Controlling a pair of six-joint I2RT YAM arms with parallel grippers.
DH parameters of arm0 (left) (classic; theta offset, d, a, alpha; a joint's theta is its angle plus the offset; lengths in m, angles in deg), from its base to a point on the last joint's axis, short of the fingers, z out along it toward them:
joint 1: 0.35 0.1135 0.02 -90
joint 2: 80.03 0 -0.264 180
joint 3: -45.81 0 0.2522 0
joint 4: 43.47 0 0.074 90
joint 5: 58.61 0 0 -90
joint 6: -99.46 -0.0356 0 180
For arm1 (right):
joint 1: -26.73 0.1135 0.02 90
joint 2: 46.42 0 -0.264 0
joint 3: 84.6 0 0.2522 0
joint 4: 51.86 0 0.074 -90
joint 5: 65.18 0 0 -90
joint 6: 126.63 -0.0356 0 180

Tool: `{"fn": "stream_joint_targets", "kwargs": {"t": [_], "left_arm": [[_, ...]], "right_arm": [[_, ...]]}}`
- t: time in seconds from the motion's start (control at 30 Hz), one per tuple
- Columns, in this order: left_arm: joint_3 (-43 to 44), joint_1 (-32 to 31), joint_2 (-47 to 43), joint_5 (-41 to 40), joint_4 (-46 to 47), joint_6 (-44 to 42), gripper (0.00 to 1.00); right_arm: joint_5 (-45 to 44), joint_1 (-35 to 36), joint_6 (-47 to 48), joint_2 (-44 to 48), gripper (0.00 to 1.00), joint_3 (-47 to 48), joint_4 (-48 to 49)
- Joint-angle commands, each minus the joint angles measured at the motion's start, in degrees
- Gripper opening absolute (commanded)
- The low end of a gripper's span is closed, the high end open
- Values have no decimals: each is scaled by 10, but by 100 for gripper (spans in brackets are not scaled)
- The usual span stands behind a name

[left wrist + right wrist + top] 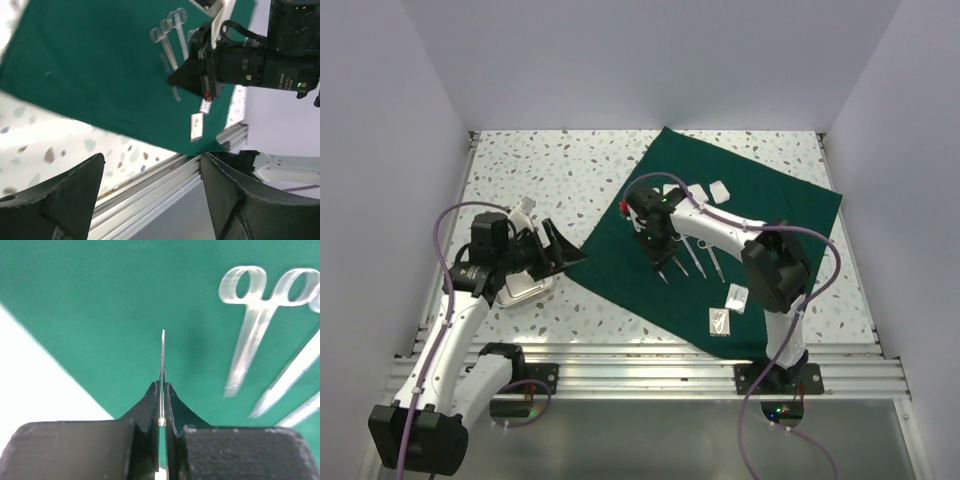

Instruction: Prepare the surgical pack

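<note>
The dark green cloth lies flat on the right half of the table. On it, silver forceps and scissors lie side by side, with white gauze squares behind them. My right gripper hovers over the cloth, shut on a thin steel instrument seen edge-on, its tip pointing past the fingers. Other ringed instruments lie to its right. My left gripper stands open and empty, raised above the small steel tray just left of the cloth's corner.
Two white packets lie on the cloth's near edge. An aluminium rail runs along the table's front. White walls enclose the table on three sides.
</note>
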Motion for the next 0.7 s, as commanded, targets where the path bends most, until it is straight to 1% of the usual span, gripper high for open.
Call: {"fn": "stream_joint_targets", "kwargs": {"t": [0.0,0.03,0.07,0.1,0.13,0.17,0.2,0.23,0.27,0.3,0.4,0.43,0.5,0.67], "left_arm": [[-20,1,-33,90,150,49,82],[-28,-1,-41,115,180,64,83],[-48,-4,-50,123,238,96,83],[-60,-6,-62,137,263,110,83],[-72,-7,-67,144,287,124,78],[-91,-10,-70,149,326,148,75],[-100,-14,-76,151,343,156,72],[-106,-18,-77,151,350,160,67],[-110,-22,-75,151,352,160,67],[-111,-24,-73,151,352,159,67],[-123,-29,-72,150,385,173,65],[-126,-30,-71,148,390,175,61],[-128,-32,-67,149,395,181,59],[-135,-34,-58,151,405,191,50]], "right_arm": [[221,-12,-44,103,0,38,-6],[290,-14,-54,117,0,30,17],[362,-14,-68,120,0,14,35],[457,-13,-107,125,0,1,90],[503,-13,-141,147,0,-45,135],[533,-13,-179,158,0,-69,190],[555,-13,-256,172,0,-91,290],[576,-13,-289,181,0,-118,334],[583,-13,-319,194,0,-126,370],[591,-13,-378,198,0,-134,440],[600,-12,-444,202,0,-154,514],[598,-12,-444,201,0,-151,512],[600,-12,-447,200,0,-150,515],[607,-11,-457,199,0,-156,515]]}}
